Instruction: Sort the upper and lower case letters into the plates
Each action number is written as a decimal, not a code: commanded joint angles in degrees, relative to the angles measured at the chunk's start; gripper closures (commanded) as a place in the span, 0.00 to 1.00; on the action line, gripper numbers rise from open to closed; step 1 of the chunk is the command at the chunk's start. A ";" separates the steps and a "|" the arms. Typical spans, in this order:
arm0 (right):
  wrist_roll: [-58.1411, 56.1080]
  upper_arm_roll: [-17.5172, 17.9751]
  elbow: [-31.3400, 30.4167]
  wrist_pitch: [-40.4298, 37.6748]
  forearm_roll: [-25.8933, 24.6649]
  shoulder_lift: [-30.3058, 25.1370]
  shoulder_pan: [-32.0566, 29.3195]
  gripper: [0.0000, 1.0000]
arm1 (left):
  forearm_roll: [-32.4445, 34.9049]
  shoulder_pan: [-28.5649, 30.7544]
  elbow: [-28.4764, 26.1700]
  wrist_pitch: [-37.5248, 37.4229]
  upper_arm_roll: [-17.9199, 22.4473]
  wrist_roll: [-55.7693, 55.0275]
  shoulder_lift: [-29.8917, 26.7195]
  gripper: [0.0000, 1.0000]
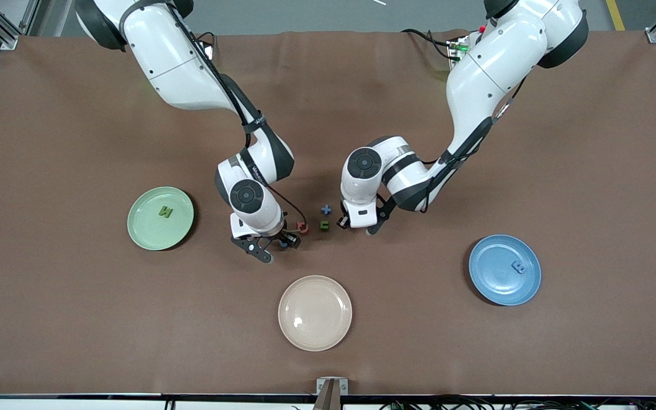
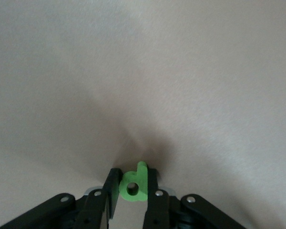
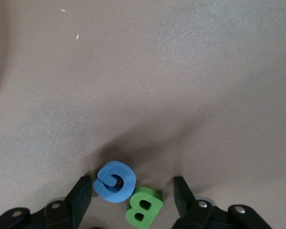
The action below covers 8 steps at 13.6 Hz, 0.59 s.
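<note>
The cream plate point(image 1: 315, 312) is serving as the landmark; it is sitting on the brown worktop point(image 1: 77, 319) nearest the front camera. The left gripper point(image 2: 132, 191) is sitting low over the worktop, farther from the front camera than the cream plate, and its jaws are clamping a small bright green letter point(image 2: 134, 182) between the fingers point(image 2: 150, 183). The right gripper point(image 3: 131, 198) is sitting low over the worktop just past the cream plate's rim toward the right arm's end, and its jaws are standing apart around a blue letter point(image 3: 114, 181) and a green letter B point(image 3: 143, 206), which are touching each other; neither finger is pressing on them. Three more letters are lying between the two grippers, farther from the front camera than the cream plate: a red-pink one point(image 1: 303, 228), a dark green one point(image 1: 324, 225) and a blue one point(image 1: 326, 210). The mint green plate point(image 1: 151, 236) is lying toward the right arm's end from the cream plate and is holding a green letter N point(image 1: 165, 212). The blue plate point(image 1: 496, 285) is lying toward the left arm's end from the cream plate and is holding a blue letter piece point(image 1: 518, 266).
</note>
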 commanded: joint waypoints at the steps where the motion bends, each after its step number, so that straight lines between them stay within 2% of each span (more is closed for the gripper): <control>1: 1.47 -0.18 0.89 1.22 -0.91 1.24 0.36 0.41 | 1.11 2.17 1.41 -0.65 0.27 0.09 -2.15 0.97; 5: 1.47 -0.18 0.89 1.22 -0.82 1.24 0.18 0.77 | 1.11 6.31 1.41 -0.92 0.27 5.17 -5.41 0.99; 7: 1.29 -0.18 0.98 1.13 -0.82 1.15 -0.34 0.95 | 1.20 8.94 1.41 -3.97 0.01 9.55 -6.99 0.99; 8: 0.86 -0.18 0.98 1.04 -0.82 0.97 -0.69 0.98 | 1.11 10.00 1.15 -5.91 -0.08 12.62 -8.39 0.99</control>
